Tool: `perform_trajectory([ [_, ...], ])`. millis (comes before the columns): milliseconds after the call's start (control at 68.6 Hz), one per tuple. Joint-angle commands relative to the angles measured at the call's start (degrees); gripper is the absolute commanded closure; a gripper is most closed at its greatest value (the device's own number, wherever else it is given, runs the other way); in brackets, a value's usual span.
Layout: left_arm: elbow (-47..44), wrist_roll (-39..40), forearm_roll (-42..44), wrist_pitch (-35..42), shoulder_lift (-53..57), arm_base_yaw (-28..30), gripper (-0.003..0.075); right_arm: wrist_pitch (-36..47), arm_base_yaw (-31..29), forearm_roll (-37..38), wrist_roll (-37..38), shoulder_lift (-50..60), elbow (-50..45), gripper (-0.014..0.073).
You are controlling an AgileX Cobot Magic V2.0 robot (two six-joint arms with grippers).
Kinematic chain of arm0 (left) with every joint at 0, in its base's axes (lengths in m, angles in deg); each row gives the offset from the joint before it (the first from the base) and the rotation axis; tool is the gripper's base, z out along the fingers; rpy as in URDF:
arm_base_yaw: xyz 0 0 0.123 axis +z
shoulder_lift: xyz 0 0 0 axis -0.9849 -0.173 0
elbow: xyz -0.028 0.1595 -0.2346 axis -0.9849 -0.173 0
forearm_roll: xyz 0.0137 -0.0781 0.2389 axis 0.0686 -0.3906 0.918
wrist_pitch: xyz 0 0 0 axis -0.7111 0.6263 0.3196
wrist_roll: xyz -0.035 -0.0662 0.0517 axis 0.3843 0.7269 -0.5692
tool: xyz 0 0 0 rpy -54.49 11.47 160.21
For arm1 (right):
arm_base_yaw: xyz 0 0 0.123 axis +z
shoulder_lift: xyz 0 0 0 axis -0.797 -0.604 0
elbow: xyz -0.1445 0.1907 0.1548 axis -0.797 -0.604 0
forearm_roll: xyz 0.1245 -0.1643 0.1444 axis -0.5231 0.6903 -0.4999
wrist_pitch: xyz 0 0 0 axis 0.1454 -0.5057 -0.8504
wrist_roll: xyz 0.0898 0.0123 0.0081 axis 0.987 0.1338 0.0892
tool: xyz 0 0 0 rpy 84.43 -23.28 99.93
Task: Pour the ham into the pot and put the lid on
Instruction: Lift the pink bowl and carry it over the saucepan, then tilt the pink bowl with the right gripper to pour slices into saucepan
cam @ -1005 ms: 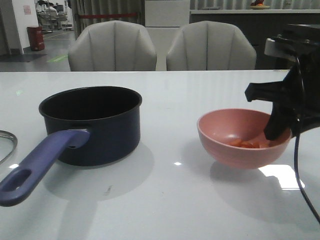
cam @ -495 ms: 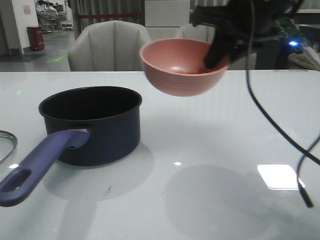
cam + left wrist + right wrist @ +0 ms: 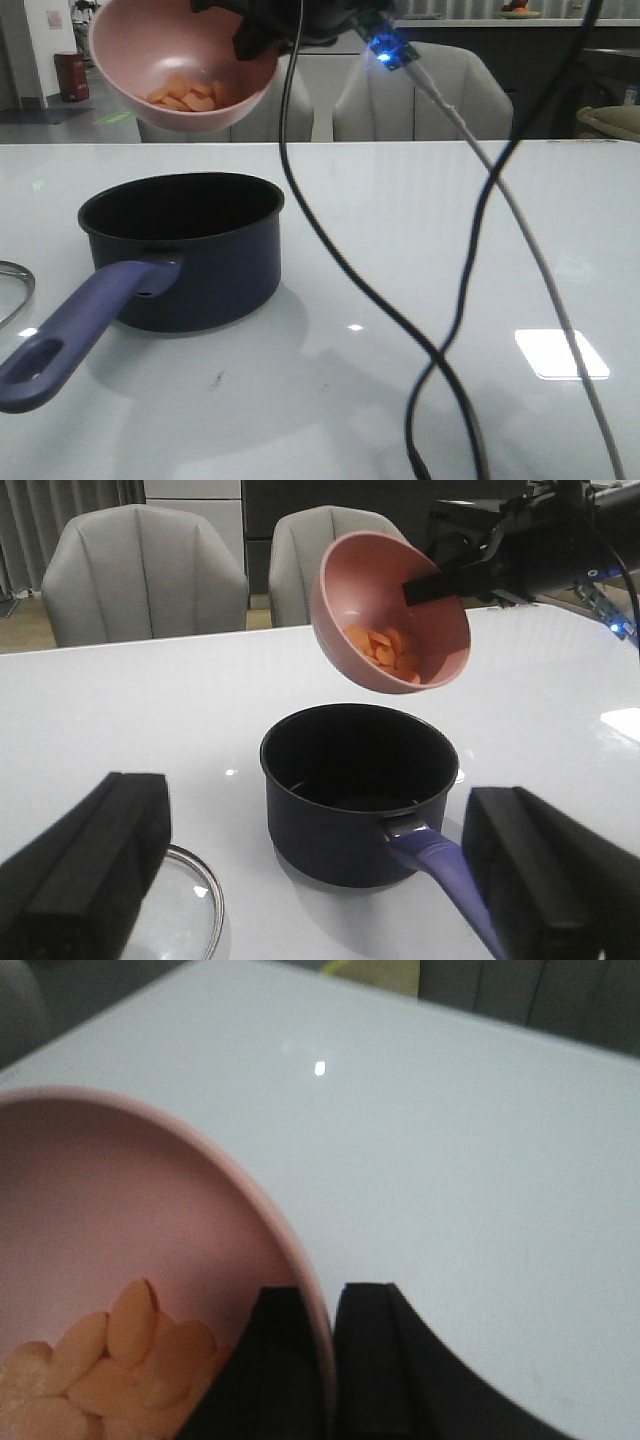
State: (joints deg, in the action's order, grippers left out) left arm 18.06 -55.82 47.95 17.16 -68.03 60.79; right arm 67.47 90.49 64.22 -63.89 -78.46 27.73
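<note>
My right gripper (image 3: 250,35) is shut on the rim of the pink bowl (image 3: 180,60) and holds it tilted in the air, above the pot's far side. Several orange-pink ham slices (image 3: 185,95) lie inside the bowl, also in the right wrist view (image 3: 100,1360) and the left wrist view (image 3: 385,650). The dark navy pot (image 3: 185,245) stands on the table with its purple-blue handle (image 3: 80,330) toward me; its black inside looks empty (image 3: 360,755). The lid (image 3: 185,910) lies flat beside the pot, only its silver rim (image 3: 12,285) showing in front. My left gripper (image 3: 320,880) is open, empty, near the pot's handle side.
The right arm's black and grey cables (image 3: 440,330) hang across the middle of the front view down to the white table (image 3: 450,220). Two grey chairs (image 3: 225,95) stand behind the table's far edge.
My right gripper lifted the pink bowl off the table at the right, carried it up and left across the table, and now holds it tilted above the pot. The pot and lid have not moved.
</note>
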Motion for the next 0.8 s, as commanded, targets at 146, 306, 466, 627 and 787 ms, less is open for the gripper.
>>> perform_trajectory([
  [146,1.6,0.2,-0.4,4.4,-0.7,-0.5,0.0083,41.0,1.9,0.5,-14.0,-1.1,-6.8,0.046],
  [306,1.6,0.2,-0.4,4.4,-0.7,-0.5,0.0083,44.7,3.4,0.5,-29.3,-4.5,-6.8,0.046],
  [466,1.6,0.2,-0.4,4.4,-0.7,-0.5,0.0083,51.2,5.7,0.3,-48.7,-7.1,-6.8,0.046],
  [627,1.6,0.2,-0.4,4.4,-0.7,-0.5,0.0083,62.4,6.6,0.7,-63.1,-10.1,-6.8,0.046],
  [787,1.6,0.2,-0.4,4.4,-0.7,-0.5,0.0083,68.3,6.6,2.0,-66.9,-11.8,-6.7,0.046],
])
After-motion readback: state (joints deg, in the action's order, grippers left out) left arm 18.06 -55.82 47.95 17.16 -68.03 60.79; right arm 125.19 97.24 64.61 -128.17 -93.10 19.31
